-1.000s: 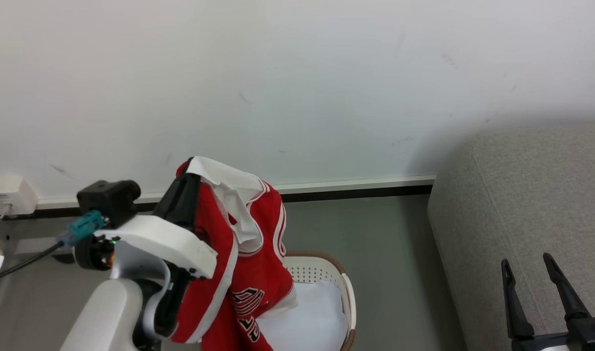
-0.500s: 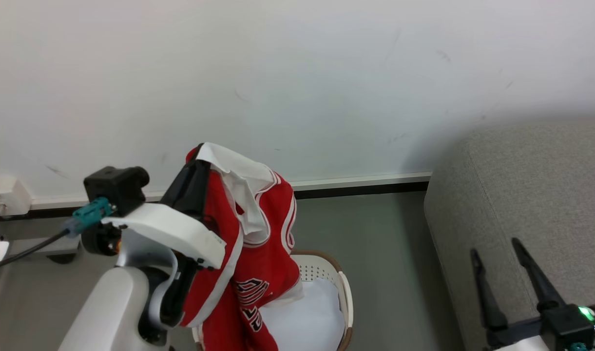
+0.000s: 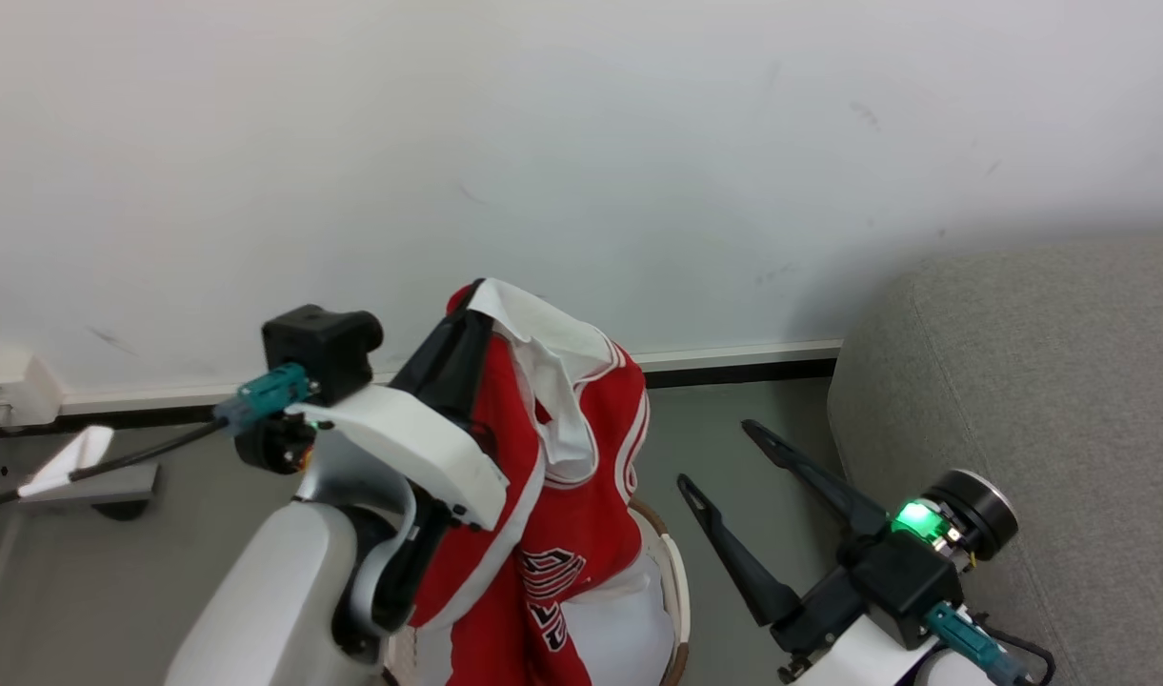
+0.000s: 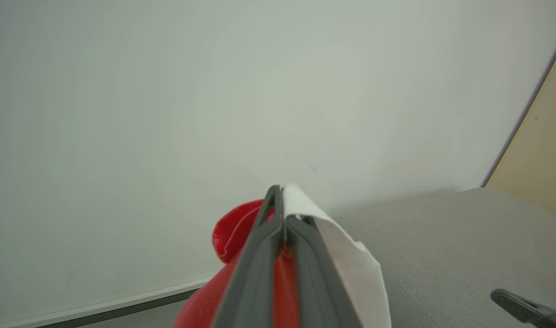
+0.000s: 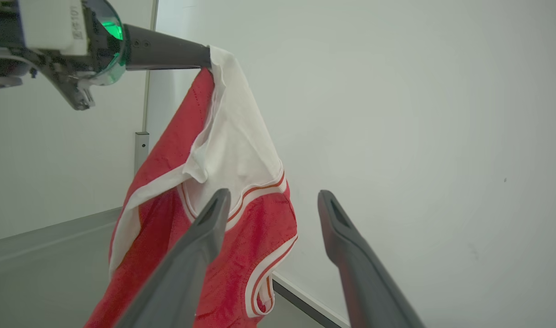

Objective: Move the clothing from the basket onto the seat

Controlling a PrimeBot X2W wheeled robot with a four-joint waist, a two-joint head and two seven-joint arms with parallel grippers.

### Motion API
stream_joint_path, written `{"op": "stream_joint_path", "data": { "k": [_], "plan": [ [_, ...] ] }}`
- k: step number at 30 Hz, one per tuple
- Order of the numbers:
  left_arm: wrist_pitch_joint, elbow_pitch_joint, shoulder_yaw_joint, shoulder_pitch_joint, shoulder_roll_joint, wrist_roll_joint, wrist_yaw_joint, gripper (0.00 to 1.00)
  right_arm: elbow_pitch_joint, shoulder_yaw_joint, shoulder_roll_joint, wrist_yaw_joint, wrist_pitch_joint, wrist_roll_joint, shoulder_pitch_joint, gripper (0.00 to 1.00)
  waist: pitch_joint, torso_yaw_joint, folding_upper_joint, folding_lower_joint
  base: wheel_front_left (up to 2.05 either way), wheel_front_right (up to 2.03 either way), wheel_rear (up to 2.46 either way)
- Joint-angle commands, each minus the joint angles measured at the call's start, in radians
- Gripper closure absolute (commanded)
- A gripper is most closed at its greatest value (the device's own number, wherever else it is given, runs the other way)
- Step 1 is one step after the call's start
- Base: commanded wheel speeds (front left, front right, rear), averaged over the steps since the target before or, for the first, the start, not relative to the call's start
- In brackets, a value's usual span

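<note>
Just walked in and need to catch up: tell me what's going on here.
The left claw is shut on the top of a red and white jersey, holding it up above the laundry basket. The right claw is open and empty, pointing toward the hanging jersey. The grey sofa stands to the right, and the jersey is not on it yet.

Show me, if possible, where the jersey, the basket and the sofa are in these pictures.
jersey (image 3: 581,524), head view, on the red front panel above the lettering.
basket (image 3: 677,595), head view, on the rim at its right side.
sofa (image 3: 1038,362), head view, on the grey upholstered top.
</note>
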Motion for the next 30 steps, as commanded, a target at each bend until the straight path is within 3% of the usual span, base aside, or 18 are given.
{"op": "stream_joint_path", "data": {
  "k": [1, 17, 30],
  "plan": [
    [0.004, 0.001, -0.011, -0.014, -0.003, 0.013, -0.010, 1.00, -0.011, 0.031, -0.012, -0.002, 0.018, 0.021, -0.035, 0.00, -0.001, 0.003, -0.0001, 0.0000, 0.00, 0.00, 0.00],
    [0.067, -0.057, -0.149, -0.019, -0.041, 0.008, -0.080, 1.00, 0.072, 0.195, -0.113, -0.002, 0.114, 0.119, -0.229, 0.00, 0.000, 0.027, -0.0001, 0.0000, 0.00, 0.00, 0.00],
    [0.100, -0.102, -0.227, -0.011, -0.070, -0.030, -0.131, 1.00, 0.154, 0.366, -0.157, -0.002, 0.128, 0.336, -0.360, 0.00, -0.005, 0.017, -0.0001, 0.0000, 0.00, 0.00, 0.00]
  ]
}}
